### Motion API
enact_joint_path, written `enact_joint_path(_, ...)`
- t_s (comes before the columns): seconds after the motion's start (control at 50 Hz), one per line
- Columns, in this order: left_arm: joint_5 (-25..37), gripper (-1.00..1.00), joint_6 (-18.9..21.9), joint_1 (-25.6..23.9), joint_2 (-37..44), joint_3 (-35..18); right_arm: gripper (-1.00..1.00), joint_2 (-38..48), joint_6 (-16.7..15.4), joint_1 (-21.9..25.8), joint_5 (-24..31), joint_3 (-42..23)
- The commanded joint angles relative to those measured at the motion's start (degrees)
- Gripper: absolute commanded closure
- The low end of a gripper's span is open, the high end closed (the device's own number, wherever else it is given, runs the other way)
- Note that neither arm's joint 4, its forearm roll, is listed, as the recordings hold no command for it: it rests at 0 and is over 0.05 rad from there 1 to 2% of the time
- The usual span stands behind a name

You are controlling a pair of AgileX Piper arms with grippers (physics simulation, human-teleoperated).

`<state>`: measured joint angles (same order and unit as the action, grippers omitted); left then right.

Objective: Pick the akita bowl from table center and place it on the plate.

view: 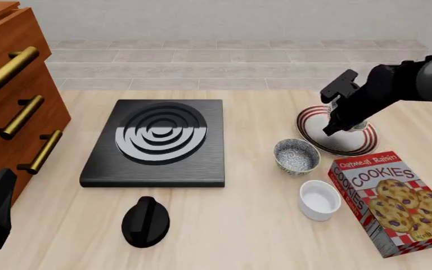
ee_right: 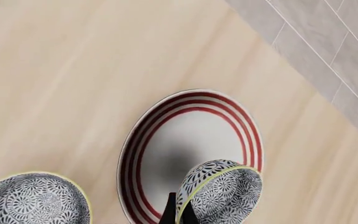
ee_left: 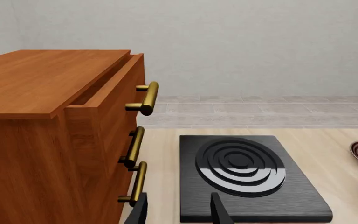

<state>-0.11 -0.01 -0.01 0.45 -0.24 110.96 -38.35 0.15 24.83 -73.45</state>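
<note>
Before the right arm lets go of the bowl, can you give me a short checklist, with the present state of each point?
1. Right gripper shut on the akita bowl at its rim: ok.
2. Held bowl above the red-striped plate: ok, its shadow falls inside the stripes.
3. Bowl level: not ok, it hangs tilted.
4. Bowl already touching the plate: cannot tell.
5. Second patterned bowl apart from the plate: ok, it stands beside the plate's rim, not on it.
6. Left gripper out of the way: ok, open near the drawer cabinet and the stove burner.
</note>
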Motion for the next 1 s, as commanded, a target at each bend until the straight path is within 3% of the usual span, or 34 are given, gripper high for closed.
enact_joint_path(0.02,0.0,-1.0,0.0,0.0,0.0,0.0,1.0,1.0,0.6,-0.1,0.1,0.1)
enact_joint_path(0.6,0.0,-1.0,0.0,0.0,0.0,0.0,1.0,3.3,0.5,-0.4,-2.1,1.1)
enact_joint_path(0.62,0.0,-1.0,0.0,0.0,0.0,0.0,-1.0,3.3,0.6,-0.4,-1.8,1.0)
enact_joint_path(1.0,0.0,-1.0,0.0,0.0,0.0,0.0,-1.0,2.0,-0.8,-0.3,-0.7,0.9)
